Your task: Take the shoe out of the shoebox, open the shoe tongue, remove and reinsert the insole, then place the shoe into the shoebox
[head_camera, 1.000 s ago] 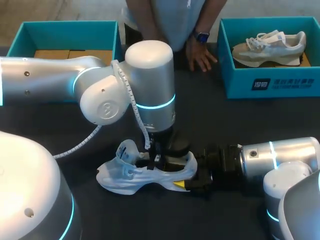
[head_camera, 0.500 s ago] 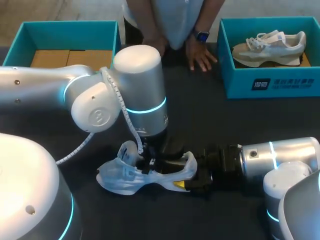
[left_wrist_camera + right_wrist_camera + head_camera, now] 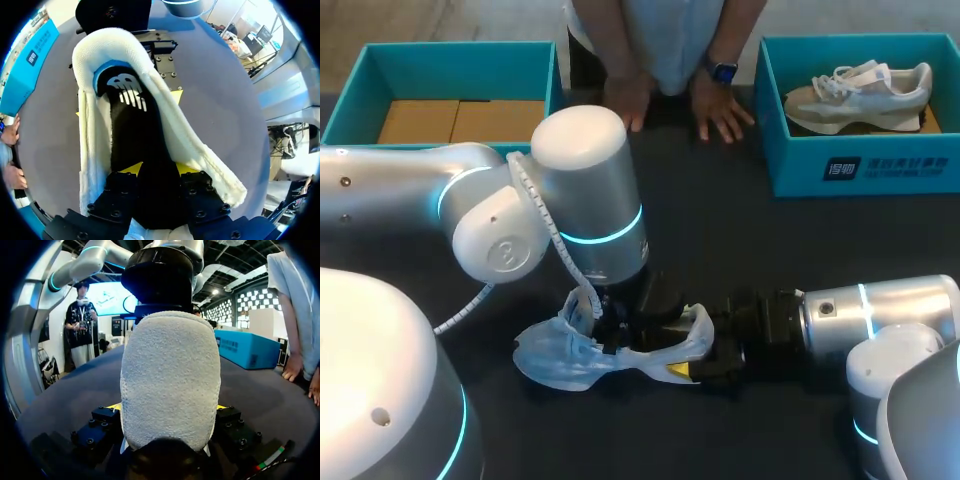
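- Where the dark table [image 3: 720, 250] meets its far edge, a teal shoebox stands in each corner: the empty shoebox [image 3: 360, 75] at the far left shows only a brown cardboard floor, and the second shoebox [image 3: 840, 165] at the far right holds a beige sneaker [image 3: 860, 90].
- Between the boxes, a person's hands [image 3: 720, 110] rest on the far edge of the table.
- The white shoe [image 3: 555, 360] lies on the table near the middle of its near edge. Its toe points toward the left edge and its heel toward the right edge.
- Its upper is a pale, soft knit spread wide open, and the padded heel collar stands up rounded in the right wrist view.
- The black insole [image 3: 130, 125] runs along the inside of the shoe, with a small white print near its heel end.
- The left gripper [image 3: 159, 169] reaches down into the shoe's opening, with its yellow tips pressed on either side of the insole.
- The right gripper [image 3: 169, 406] lies low over the table and is clamped on the shoe's heel, one finger on each side.
- Compared with a second ago, the left arm [image 3: 580, 190] has moved toward the left and near edges and sits lower over the shoe.
- The shoe and the right gripper have barely shifted.
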`<state>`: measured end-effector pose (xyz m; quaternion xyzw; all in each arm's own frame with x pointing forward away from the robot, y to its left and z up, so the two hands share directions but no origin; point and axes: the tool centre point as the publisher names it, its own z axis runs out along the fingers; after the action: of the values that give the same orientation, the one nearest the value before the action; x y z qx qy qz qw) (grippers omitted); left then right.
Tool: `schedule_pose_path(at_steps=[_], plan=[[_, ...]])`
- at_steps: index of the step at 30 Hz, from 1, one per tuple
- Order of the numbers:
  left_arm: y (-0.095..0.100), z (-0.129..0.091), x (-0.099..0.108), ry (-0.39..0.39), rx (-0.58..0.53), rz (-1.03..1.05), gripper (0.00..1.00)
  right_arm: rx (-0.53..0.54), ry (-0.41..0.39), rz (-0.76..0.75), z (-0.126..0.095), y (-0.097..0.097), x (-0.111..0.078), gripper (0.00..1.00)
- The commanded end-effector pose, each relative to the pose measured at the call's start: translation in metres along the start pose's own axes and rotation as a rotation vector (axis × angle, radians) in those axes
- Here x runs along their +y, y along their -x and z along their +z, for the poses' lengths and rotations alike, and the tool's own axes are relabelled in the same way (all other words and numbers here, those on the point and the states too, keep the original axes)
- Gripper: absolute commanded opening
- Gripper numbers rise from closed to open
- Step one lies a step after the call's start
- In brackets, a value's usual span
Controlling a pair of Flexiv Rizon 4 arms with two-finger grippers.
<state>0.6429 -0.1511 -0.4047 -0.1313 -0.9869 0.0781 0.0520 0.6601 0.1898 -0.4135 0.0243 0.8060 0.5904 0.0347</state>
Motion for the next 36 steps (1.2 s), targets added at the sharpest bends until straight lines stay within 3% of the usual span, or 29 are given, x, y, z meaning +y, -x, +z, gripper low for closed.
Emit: schedule_pose_path(at_steps=[1,13,18,23,36], plan=[[-0.001,0.014,-0.004,0.008,-0.034,0.010,0.37,-0.002,-0.001,0.000,0.000,0.000,0.001,0.00],[0.019,0.025,-0.007,0.087,-0.214,-0.012,0.29,-0.002,-0.001,0.000,0.000,0.000,0.001,0.00],[0.030,0.025,-0.004,0.112,-0.253,-0.045,0.19,-0.002,-0.001,0.000,0.000,0.000,0.001,0.00],[0.038,0.020,-0.002,0.105,-0.256,-0.069,0.00,-0.002,-0.001,0.000,0.000,0.000,0.001,0.00],[0.034,0.002,0.002,0.005,-0.180,-0.072,0.00,-0.002,-0.001,0.000,0.000,0.000,0.001,0.00]])
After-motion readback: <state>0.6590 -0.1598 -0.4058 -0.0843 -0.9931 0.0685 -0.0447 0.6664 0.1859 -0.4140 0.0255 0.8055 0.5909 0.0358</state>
